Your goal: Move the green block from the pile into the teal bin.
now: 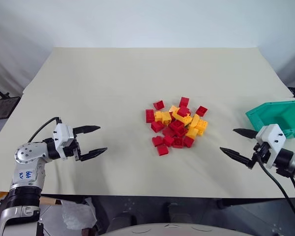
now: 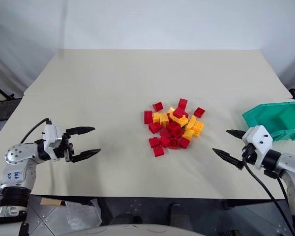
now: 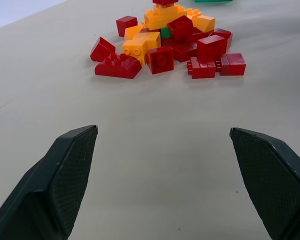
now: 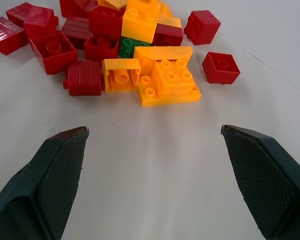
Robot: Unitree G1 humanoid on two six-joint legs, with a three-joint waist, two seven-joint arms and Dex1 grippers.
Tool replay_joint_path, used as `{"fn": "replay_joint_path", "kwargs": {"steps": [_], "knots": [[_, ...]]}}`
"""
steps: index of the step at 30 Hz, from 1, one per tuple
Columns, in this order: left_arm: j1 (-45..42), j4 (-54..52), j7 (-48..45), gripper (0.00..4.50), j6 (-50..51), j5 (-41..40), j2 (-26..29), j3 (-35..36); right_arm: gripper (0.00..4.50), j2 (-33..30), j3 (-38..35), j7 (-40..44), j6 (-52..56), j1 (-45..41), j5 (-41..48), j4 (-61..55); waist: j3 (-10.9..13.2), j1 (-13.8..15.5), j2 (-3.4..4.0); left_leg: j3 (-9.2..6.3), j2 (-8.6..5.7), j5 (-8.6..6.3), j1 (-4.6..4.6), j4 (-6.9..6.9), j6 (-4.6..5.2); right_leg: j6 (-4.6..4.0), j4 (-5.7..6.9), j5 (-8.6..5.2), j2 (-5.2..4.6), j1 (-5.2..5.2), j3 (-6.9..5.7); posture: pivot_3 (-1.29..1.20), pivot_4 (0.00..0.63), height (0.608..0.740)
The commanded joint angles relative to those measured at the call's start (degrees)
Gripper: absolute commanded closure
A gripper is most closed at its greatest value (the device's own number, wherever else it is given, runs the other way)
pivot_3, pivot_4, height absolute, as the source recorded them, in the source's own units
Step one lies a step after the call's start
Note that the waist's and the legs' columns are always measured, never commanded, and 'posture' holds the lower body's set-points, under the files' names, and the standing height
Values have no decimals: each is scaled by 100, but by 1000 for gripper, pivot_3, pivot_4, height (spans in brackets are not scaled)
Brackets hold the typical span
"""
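**Green block buried in the pile, both grippers wide and empty**

Green block (image 4: 134,47) first: we can pick out just one face of it, wedged low in the pile (image 1: 178,126), with a yellow-orange brick (image 4: 141,21) sitting on top of it and a red brick (image 4: 103,48) pressed against one side. Another sliver of green (image 3: 165,33) peeks out between red and yellow bricks on the left arm's side of the pile. So little of it shows that we cannot tell which way its long axis runs or where its studs point.

We take the pile as our landmark. It sits on the cream table (image 1: 113,83), a loose heap of red and yellow-orange bricks with a few red strays at its edges. The teal bin (image 1: 280,115) stands to the right of the pile, well apart from it, tilted at the table's right edge.

The left gripper (image 1: 90,141) hangs well to the left of the pile, fingers spread wide, nothing between them, aimed toward the bricks. The right gripper (image 1: 239,144) hovers to the right of the pile, just in front of the bin, also spread wide and empty, pointing at the heap.
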Motion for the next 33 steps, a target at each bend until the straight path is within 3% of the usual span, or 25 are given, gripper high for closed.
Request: {"fn": "replay_joint_path", "kwargs": {"steps": [1, 6, 14, 18, 21, 28, 33], "knots": [[-94, -6, -106, 0, 88, -150, 64, 79, 42, -63, -73, -72, -18, -39, 43, -183, 0, 1, 0, 0, 0, 0, 0, 0, 0, 0, 0, 0, 0, 0, 0, 0, 150, 740], [-208, -120, 472, 0, 514, -217, -51, 235, 42, -70, -111, -234, 232, -54, 103, -224, 0, 1, 0, 0, 0, 0, 0, 0, 0, 0, 3, 0, 0, 0, 1, 0, 150, 740], [-216, -396, 518, 0, 756, -66, 10, 33, 42, -418, 153, -599, 1091, -87, -189, -651, 0, 3, 0, -2, 0, 0, -1, 5, 0, 0, 4, 0, -2, 0, 0, 0, 150, 740], [-347, -419, 483, 0, 771, -100, -52, -34, 927, -238, -74, -662, 1453, 52, 316, -1308, 0, 5, 0, -5, 1, -1, -1, 4, -2, 0, 1, 0, -1, 0, 0, 0, 150, 740], [-436, -379, 346, 0, 716, -103, -81, -124, 1939, -55, -100, -913, 1793, 165, 637, -2030, 0, 8, -1, -8, 1, -1, -2, 5, -2, 0, 3, 0, -1, 0, -2, 0, 150, 740], [-697, -230, -38, 0, 461, -234, -273, -120, 4283, 533, 738, -2053, 2946, -416, 949, -3100, 2, -6, -9, -9, 1, -2, -3, 11, -3, 0, -2, 0, -2, -1, -2, 0, 150, 740], [-874, -146, -247, 0, 294, -173, -399, -237, 4451, 1028, 1503, -2579, 3448, -1092, 920, -3171, 2, -6, -10, -13, 1, -3, -5, 19, -6, -2, -4, -1, -3, -1, -4, 0, 150, 740]]}}
